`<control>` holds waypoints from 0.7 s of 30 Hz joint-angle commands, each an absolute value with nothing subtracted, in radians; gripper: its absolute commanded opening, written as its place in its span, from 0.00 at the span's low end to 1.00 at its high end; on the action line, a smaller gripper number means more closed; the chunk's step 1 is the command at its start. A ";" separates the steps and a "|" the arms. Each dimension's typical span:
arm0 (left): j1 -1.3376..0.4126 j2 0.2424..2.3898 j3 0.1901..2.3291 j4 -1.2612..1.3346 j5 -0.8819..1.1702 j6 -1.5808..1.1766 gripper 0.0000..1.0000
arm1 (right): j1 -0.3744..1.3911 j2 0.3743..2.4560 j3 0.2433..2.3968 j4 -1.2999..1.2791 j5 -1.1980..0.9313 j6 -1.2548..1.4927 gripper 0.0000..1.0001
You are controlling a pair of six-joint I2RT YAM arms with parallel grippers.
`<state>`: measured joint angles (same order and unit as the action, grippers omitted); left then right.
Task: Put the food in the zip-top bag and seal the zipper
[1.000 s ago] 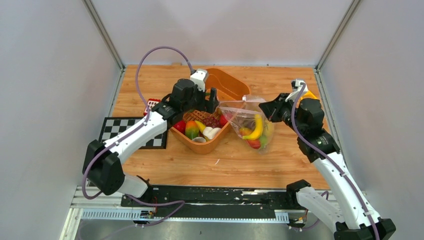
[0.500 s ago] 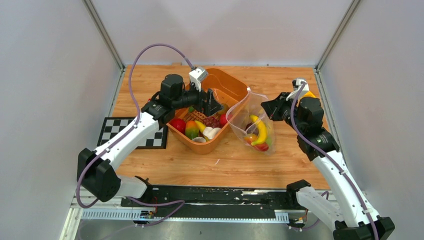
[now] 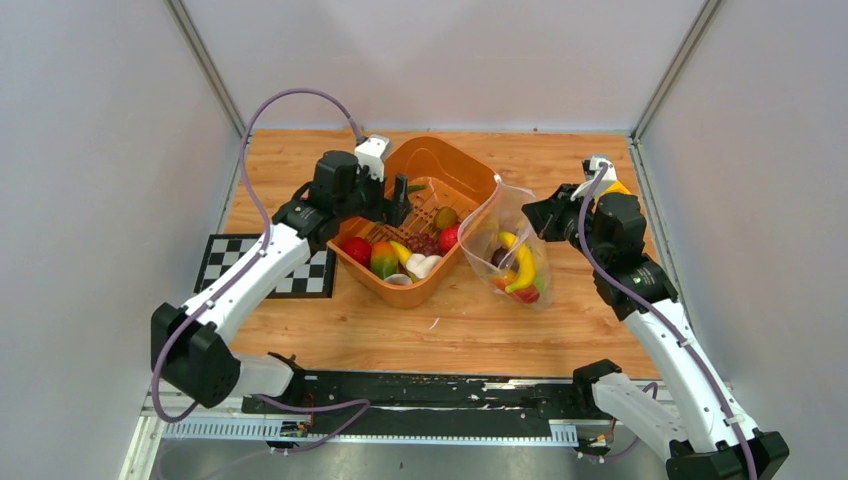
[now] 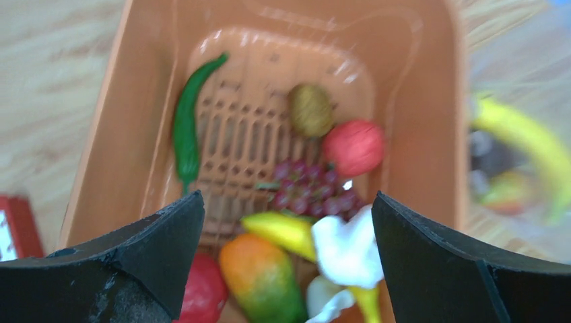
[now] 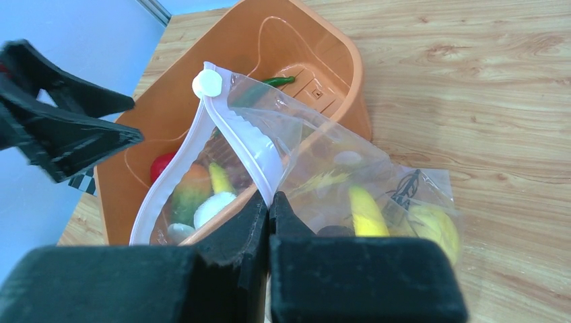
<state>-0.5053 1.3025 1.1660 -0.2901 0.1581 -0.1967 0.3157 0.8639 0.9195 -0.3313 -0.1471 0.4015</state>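
Note:
The clear zip-top bag (image 3: 505, 255) hangs upright to the right of the orange basket (image 3: 470, 165), with its mouth open at the top. A yellow banana (image 3: 520, 262) and a red fruit (image 3: 525, 294) are inside it. My right gripper (image 5: 269, 196) is shut on the mouth edge, on the white zipper strip (image 5: 249, 138) with its white slider (image 5: 207, 83). My left gripper (image 4: 288, 202) is open and empty above the basket. Below it lie a mango (image 4: 259, 272), a white mushroom (image 4: 347, 245), grapes (image 4: 310, 192), a kiwi (image 4: 311, 109), a red fruit (image 4: 355, 147) and a green chili (image 4: 185, 128).
A black and white checkerboard (image 3: 225, 262) lies on the wooden table to the left of the basket. A small red item (image 4: 10, 229) sits beside the basket's left wall. Grey walls close in the left, right and back sides.
My left gripper has moved slightly leftward above the basket, open. My right gripper has kept the bag hanging upright.

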 commanded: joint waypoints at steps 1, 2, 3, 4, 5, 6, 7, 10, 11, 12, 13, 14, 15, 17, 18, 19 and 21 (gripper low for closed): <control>-0.486 1.410 1.193 -0.493 0.069 -0.120 1.00 | 0.311 0.851 0.955 -0.304 -0.131 0.387 0.00; -0.486 1.441 1.201 -0.519 0.074 -0.119 1.00 | 0.312 0.853 0.955 -0.302 -0.133 0.388 0.00; -0.486 1.475 1.204 -0.535 0.087 -0.115 1.00 | 0.312 0.854 0.953 -0.300 -0.134 0.387 0.00; -0.486 1.505 1.206 -0.546 0.117 -0.105 1.00 | 0.311 0.857 0.953 -0.298 -0.134 0.387 0.00; -0.486 1.540 1.214 -0.560 0.142 -0.098 1.00 | 0.312 0.859 0.951 -0.298 -0.135 0.387 0.00; -0.486 1.573 1.224 -0.569 0.160 -0.096 1.00 | 0.311 0.862 0.952 -0.298 -0.134 0.386 0.00; -0.485 1.610 1.230 -0.572 0.179 -0.093 1.00 | 0.311 0.864 0.955 -0.300 -0.136 0.385 0.00; -0.486 1.682 1.260 -0.597 0.231 -0.079 0.99 | 0.311 0.867 0.957 -0.305 -0.133 0.381 0.00; -0.487 1.698 1.263 -0.597 0.241 -0.075 0.99 | 0.311 0.869 0.959 -0.307 -0.132 0.378 0.00; -0.487 1.713 1.267 -0.601 0.248 -0.071 0.99 | 0.312 0.868 0.959 -0.307 -0.127 0.379 0.00; -0.489 1.726 1.271 -0.604 0.249 -0.067 0.99 | 0.311 0.869 0.956 -0.305 -0.126 0.378 0.00; -0.491 1.736 1.268 -0.598 0.249 -0.066 1.00 | 0.311 0.871 0.957 -0.303 -0.125 0.377 0.00; -0.498 1.743 1.264 -0.591 0.242 -0.063 1.00 | 0.311 0.872 0.956 -0.301 -0.125 0.378 0.00; -0.524 1.767 1.269 -0.598 0.206 -0.053 1.00 | 0.311 0.882 0.956 -0.294 -0.127 0.380 0.00; -0.538 1.776 1.271 -0.601 0.192 -0.049 0.99 | 0.311 0.887 0.958 -0.293 -0.129 0.383 0.00; -0.549 1.784 1.272 -0.597 0.189 -0.045 0.98 | 0.311 0.892 0.960 -0.292 -0.133 0.383 0.00; -0.570 1.803 1.274 -0.583 0.182 -0.055 0.94 | 0.311 0.902 0.961 -0.289 -0.136 0.385 0.00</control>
